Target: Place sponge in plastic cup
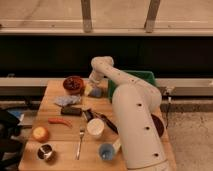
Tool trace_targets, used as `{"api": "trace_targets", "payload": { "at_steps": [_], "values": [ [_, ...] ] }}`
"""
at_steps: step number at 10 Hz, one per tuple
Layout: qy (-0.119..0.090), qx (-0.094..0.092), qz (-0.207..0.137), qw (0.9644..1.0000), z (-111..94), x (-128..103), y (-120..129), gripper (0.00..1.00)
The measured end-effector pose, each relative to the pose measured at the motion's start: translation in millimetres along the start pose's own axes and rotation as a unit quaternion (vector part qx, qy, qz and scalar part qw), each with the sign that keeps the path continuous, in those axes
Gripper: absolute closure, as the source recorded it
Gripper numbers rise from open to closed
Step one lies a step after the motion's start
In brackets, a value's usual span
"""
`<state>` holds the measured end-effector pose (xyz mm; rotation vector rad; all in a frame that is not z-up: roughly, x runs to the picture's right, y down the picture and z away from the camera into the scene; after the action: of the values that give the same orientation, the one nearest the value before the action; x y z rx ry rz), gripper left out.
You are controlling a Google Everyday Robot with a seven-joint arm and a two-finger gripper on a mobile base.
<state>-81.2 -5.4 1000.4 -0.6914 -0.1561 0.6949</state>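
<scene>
Wood tbl (60,136), far side: hand (92,86) spread wide just over sponge (96,93); plastic cup (106,151) nr front.

Gripper (93,86) sits low at the back of the table (52,92), right at the sponge (95,92). Dark red bowl (73,84) is close on its left, green bin (135,79) on its right. Toward the plastic cup (106,151), the white cup (95,127) and a dark utensil (107,124) block the way. The arm (135,125) fills the right side. Free strip of table around the fork (80,142).

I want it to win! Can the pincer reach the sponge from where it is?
Probably yes: the pincer hangs just above the sponge on the table, with nothing between them.
</scene>
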Motion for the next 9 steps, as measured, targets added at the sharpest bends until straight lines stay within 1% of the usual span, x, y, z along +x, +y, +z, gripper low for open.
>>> {"api": "trace_targets", "payload": {
  "at_steps": [2, 4, 5, 7, 8, 9],
  "values": [
    [0.001, 0.002, 0.001, 1.0, 1, 2, 1, 0.48],
    [0.002, 0.003, 0.003, 1.0, 1, 3, 1, 0.68],
    [0.003, 0.004, 0.004, 1.0, -1, 3, 1, 0.8],
    [0.005, 0.004, 0.006, 1.0, -4, 4, -1, 0.96],
    [0.018, 0.007, 0.004, 0.9998, -11, 5, -4, 1.0],
    [0.029, 0.012, -0.005, 0.9995, -20, -3, -3, 1.0]
  ]
}}
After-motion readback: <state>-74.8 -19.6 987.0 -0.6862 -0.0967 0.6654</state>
